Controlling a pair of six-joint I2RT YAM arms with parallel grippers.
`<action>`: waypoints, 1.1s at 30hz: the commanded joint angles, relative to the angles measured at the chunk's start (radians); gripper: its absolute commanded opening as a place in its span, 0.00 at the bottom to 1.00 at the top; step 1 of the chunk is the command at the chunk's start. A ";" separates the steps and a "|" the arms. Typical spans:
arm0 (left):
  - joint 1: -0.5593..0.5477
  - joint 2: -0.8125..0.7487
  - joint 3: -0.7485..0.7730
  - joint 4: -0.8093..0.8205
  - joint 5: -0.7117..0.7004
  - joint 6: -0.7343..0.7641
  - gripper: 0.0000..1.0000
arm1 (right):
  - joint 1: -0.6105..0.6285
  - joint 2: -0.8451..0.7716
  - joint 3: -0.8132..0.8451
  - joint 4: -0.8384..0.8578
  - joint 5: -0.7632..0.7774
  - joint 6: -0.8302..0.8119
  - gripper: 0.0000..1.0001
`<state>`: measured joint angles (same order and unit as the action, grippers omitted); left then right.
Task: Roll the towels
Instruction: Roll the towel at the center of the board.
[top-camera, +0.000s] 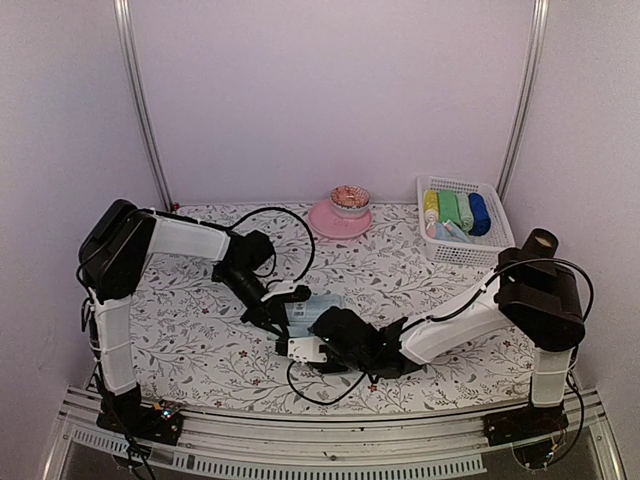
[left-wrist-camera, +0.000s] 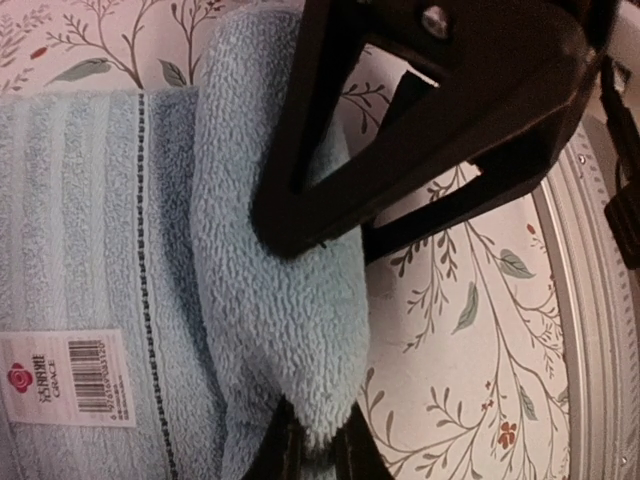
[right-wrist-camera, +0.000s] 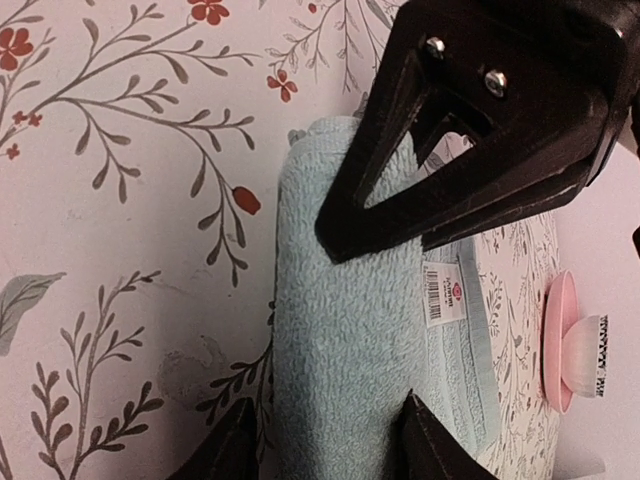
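Observation:
One pale blue towel (top-camera: 322, 308) lies on the flowered tablecloth, its near part rolled up. In the left wrist view the thick roll (left-wrist-camera: 270, 300) runs beside the flat striped part with a white label (left-wrist-camera: 68, 378). My left gripper (left-wrist-camera: 322, 440) is shut on one end of the roll, with fabric pinched between its fingers. From the other end, my right gripper (right-wrist-camera: 330, 440) straddles the towel roll (right-wrist-camera: 350, 330), open, one finger touching it and the other just clear. Both grippers meet over the towel: left gripper (top-camera: 268, 308), right gripper (top-camera: 303, 335).
A white basket (top-camera: 470, 250) at the back right holds several rolled towels (top-camera: 460, 210) in yellow, green and blue. A pink plate (top-camera: 335, 222) with a small bowl on it stands at the back centre. The table's metal front rail (top-camera: 330, 440) runs along the near edge.

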<state>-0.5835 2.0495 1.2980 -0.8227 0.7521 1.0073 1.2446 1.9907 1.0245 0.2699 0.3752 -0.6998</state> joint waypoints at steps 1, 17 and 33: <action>0.005 0.065 -0.034 -0.112 -0.110 0.004 0.07 | 0.004 0.034 0.034 -0.072 0.023 0.004 0.43; 0.018 -0.161 -0.138 0.026 -0.198 -0.037 0.44 | -0.039 0.027 0.105 -0.250 -0.128 0.159 0.21; 0.048 -0.741 -0.689 0.747 -0.319 -0.128 0.95 | -0.155 0.080 0.313 -0.554 -0.553 0.370 0.24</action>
<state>-0.5423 1.4418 0.7490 -0.3580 0.4683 0.8974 1.1145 2.0178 1.2716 -0.1204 0.0025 -0.4149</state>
